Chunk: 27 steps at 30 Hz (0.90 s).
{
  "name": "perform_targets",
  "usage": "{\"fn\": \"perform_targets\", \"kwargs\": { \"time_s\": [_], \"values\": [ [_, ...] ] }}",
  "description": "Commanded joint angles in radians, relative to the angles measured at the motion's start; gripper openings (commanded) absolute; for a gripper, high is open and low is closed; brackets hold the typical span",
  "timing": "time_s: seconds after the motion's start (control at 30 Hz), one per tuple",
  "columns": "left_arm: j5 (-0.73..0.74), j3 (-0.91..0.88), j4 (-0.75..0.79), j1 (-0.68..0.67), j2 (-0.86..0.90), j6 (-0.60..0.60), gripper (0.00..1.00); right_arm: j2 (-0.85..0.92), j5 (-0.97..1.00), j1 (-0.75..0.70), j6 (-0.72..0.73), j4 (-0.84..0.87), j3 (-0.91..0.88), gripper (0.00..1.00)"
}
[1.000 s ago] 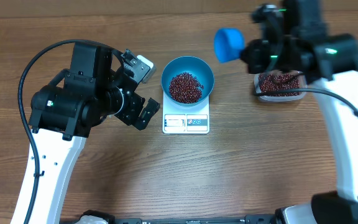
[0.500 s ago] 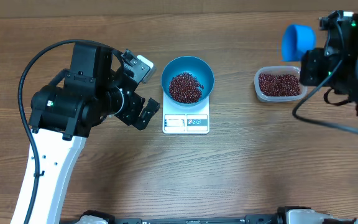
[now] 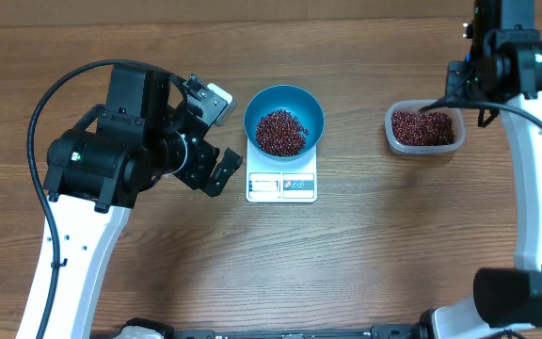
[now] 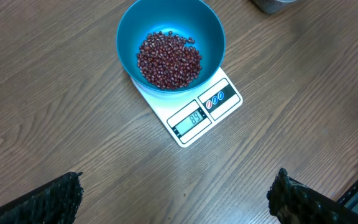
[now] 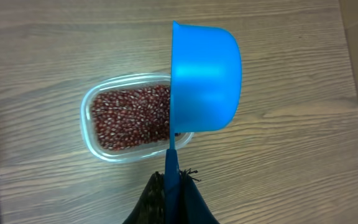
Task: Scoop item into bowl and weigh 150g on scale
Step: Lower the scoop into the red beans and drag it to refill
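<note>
Your right gripper [image 5: 173, 194] clamps the scoop [image 5: 205, 78] by the tub [image 5: 129, 119]. Your left gripper [image 4: 173, 200] gapes open near the bowl [image 4: 129, 31] of beans [image 4: 168, 59] on the scale [image 4: 194, 117].

The bowl [image 3: 255, 111] was plain blue and the beans [image 3: 281, 132] in it dark red-brown, on a white scale [image 3: 281, 186] with blue-marked buttons. The scoop [image 5: 205, 78] was a brighter blue, the tub [image 5: 86, 121] clear, the table [image 3: 393, 245] brown wood grain.

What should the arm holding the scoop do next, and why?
Probably lower the scoop, held by the right gripper above the tub, into the beans there for more: the scale under the bowl seems to read short of the target.
</note>
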Motion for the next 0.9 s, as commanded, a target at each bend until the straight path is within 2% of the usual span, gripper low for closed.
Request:
{"fn": "perform_targets", "kwargs": {
  "time_s": [0.0,0.13,0.4,0.87],
  "values": [
    [0.015,0.014,0.003,-0.002,-0.004,0.015,1.00,0.049,0.076,0.055,0.000,0.006,-0.018,0.04],
    [0.015,0.014,0.003,-0.002,-0.004,0.015,0.99,0.057,0.075,0.116,0.061,0.000,-0.082,0.04],
    [0.015,0.014,0.003,-0.002,-0.004,0.015,0.99,0.057,0.077,0.146,0.064,0.056,-0.213,0.04],
    [0.015,0.014,0.003,-0.002,-0.004,0.015,0.99,0.059,0.083,0.147,0.030,0.130,-0.258,0.04]
  ]
}}
